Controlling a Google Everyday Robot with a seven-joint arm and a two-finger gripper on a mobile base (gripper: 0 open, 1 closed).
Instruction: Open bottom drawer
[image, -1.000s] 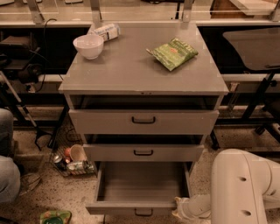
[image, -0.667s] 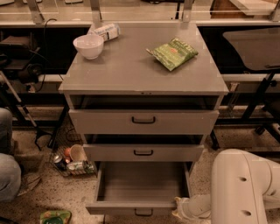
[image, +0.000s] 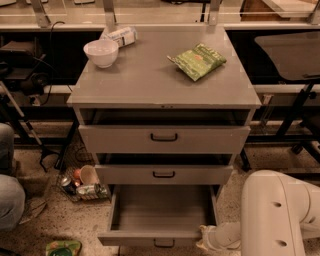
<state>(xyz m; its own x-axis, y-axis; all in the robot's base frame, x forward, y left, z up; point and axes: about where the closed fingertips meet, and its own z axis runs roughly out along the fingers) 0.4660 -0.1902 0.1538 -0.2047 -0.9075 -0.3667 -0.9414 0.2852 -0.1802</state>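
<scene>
The bottom drawer (image: 162, 214) of the grey metal cabinet (image: 160, 80) stands pulled far out, showing its plain grey inside. Its narrow front (image: 150, 239) lies at the lower edge of the view, with the dark loop handle (image: 164, 244) at its centre. My gripper (image: 204, 241) is at the drawer's front right corner, low by the floor, at the end of my white arm (image: 277, 215). The top drawer (image: 164, 138) and the middle drawer (image: 164, 174) are partly open.
On the cabinet top sit a white bowl (image: 101, 52), a green snack bag (image: 197, 61) and a lying bottle (image: 120, 36). A wire basket of cans (image: 82, 184) stands on the floor to the left. A person's knee (image: 11, 199) is at far left. A green item (image: 62, 248) lies on the floor.
</scene>
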